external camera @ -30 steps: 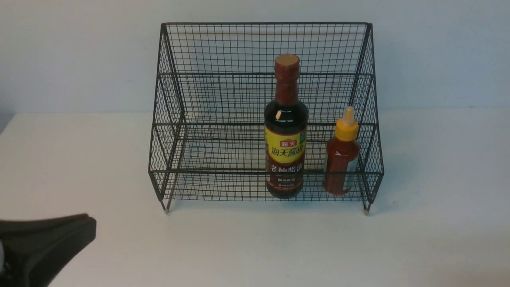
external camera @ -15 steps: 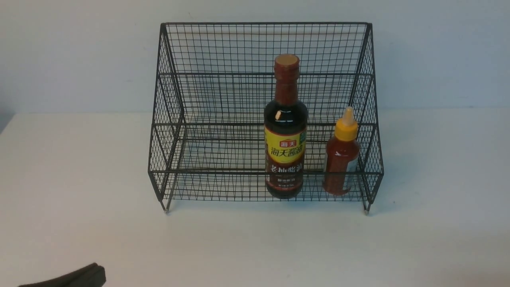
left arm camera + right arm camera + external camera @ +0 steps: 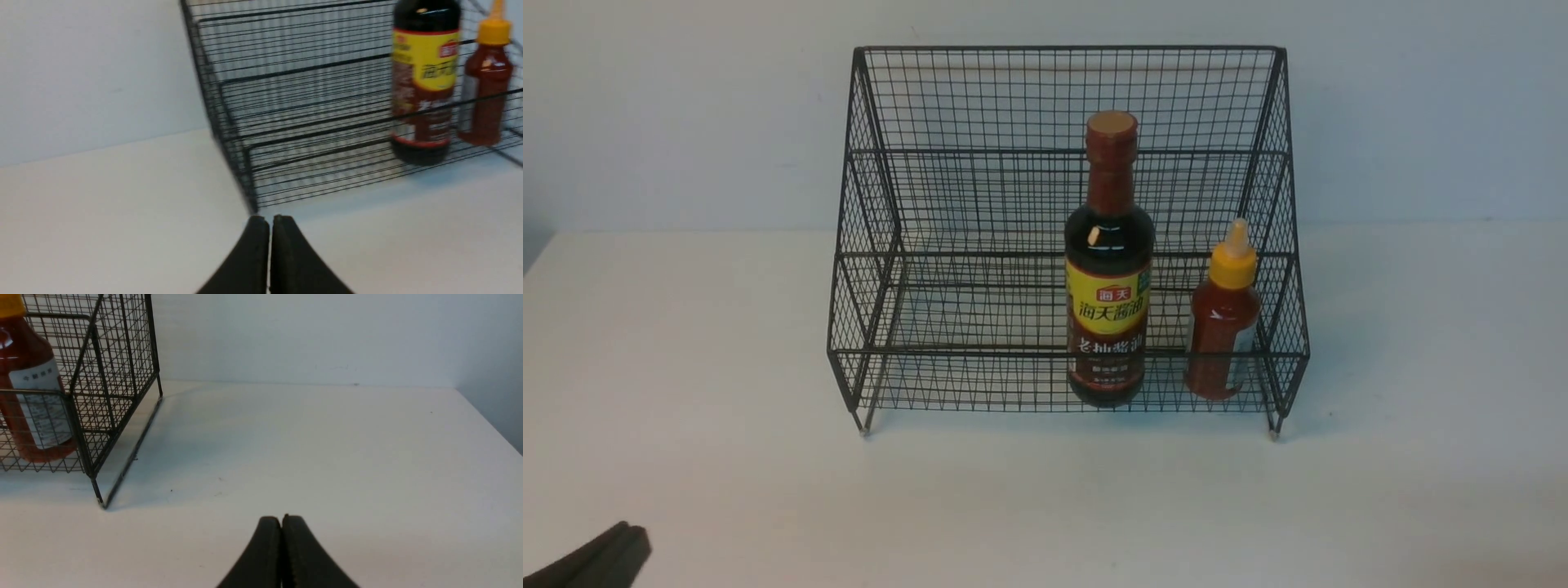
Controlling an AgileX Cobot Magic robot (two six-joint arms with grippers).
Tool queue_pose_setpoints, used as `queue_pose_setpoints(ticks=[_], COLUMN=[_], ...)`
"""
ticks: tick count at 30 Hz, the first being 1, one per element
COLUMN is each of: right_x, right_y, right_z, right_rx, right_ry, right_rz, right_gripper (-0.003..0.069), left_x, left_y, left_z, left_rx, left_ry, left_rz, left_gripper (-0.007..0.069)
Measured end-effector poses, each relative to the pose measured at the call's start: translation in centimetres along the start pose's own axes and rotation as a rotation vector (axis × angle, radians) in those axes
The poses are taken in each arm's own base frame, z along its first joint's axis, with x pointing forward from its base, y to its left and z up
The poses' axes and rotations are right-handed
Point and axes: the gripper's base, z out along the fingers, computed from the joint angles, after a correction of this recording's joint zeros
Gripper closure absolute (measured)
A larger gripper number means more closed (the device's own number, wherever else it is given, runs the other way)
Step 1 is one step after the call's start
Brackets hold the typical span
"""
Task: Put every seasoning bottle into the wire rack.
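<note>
The black wire rack (image 3: pixel 980 98) stands at the back of the white table. The tall dark soy-sauce bottle (image 3: pixel 1108 269) stands upright on its lower tier, right of centre. The small red-sauce squeeze bottle (image 3: pixel 1223 314) with a yellow nozzle cap stands upright beside it at the rack's right end. Both show in the left wrist view, the soy-sauce bottle (image 3: pixel 423 81) and the red-sauce bottle (image 3: pixel 488 77). My left gripper (image 3: pixel 269 218) is shut and empty, low at the front left (image 3: pixel 633 543), away from the rack. My right gripper (image 3: pixel 282 517) is shut and empty over bare table, right of the rack (image 3: pixel 118 375).
The white table (image 3: pixel 1421 327) runs to a pale wall behind the rack. Its right edge shows in the right wrist view (image 3: pixel 490 420).
My left gripper has drawn back toward the front left corner of the front view, and now only its tip shows. The bottles and rack have not moved.
</note>
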Motion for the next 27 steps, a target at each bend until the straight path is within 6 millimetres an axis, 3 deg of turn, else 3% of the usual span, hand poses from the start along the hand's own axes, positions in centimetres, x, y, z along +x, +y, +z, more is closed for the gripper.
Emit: queue_pose_setpoints(ticks=[4, 10, 27], right_x=[0.0, 0.0, 0.0], right_y=[0.0, 0.0, 0.0], right_z=[0.0, 0.0, 0.0], right_rx=[0.000, 0.000, 0.000], right_ry=[0.000, 0.000, 0.000], right_rz=[0.000, 0.000, 0.000], right_gripper=[0.0674, 0.0674, 0.0674], left_x=[1.7, 2.2, 3.1], left_y=[0.9, 1.5, 1.2], left_z=[0.1, -0.1, -0.1], left_rx=[-0.162, -0.279, -0.219], left_ry=[0.042, 0.080, 0.178], left_rz=[0.018, -0.019, -0.010], left_gripper=[0.0629, 0.0629, 0.0629])
